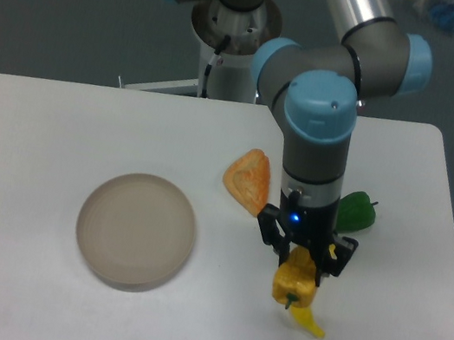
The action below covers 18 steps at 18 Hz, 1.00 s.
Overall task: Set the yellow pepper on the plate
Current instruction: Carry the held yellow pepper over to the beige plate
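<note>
The pepper (294,281) hangs above the desk (39,137), pinched between the black fingers (270,228) of the gripper (302,255), which are closed on its upper part. It is small, blocky, yellow-orange, with ribbed sides, and a short dark stem points down from its underside. It sits right of the plate (136,230) and well apart from it, over the front part of the desk. Just below and behind it a yellow banana (308,322) tip pokes out; most of the rest is hidden by the pepper and the gripper. The plate is round, flat, grey-beige and matte, lying left of centre. An orange wedge-shaped item (249,180) lies between the plate and the arm (315,141), a touch farther back. A green pepper (354,210) shows at the right of the arm's wrist, partly covered by it. The desk is plain white and smooth with a rounded far-right corner. Beyond it lies a dark grey floor, a yellow line along the top edge, and the arm's round base (232,39) at the back.
</note>
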Tool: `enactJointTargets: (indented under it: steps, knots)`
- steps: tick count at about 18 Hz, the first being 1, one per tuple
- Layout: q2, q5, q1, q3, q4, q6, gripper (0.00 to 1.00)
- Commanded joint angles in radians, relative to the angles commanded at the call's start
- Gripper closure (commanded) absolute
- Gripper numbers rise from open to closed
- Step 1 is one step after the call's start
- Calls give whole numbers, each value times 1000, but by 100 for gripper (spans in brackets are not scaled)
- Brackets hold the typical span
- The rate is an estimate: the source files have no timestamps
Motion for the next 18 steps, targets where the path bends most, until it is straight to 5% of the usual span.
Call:
enactJointTargets:
  steps: [9, 18]
  knots:
    - [2, 0, -14, -3, 0, -51, 47]
    - [14, 2, -150, -126, 0, -371, 46]
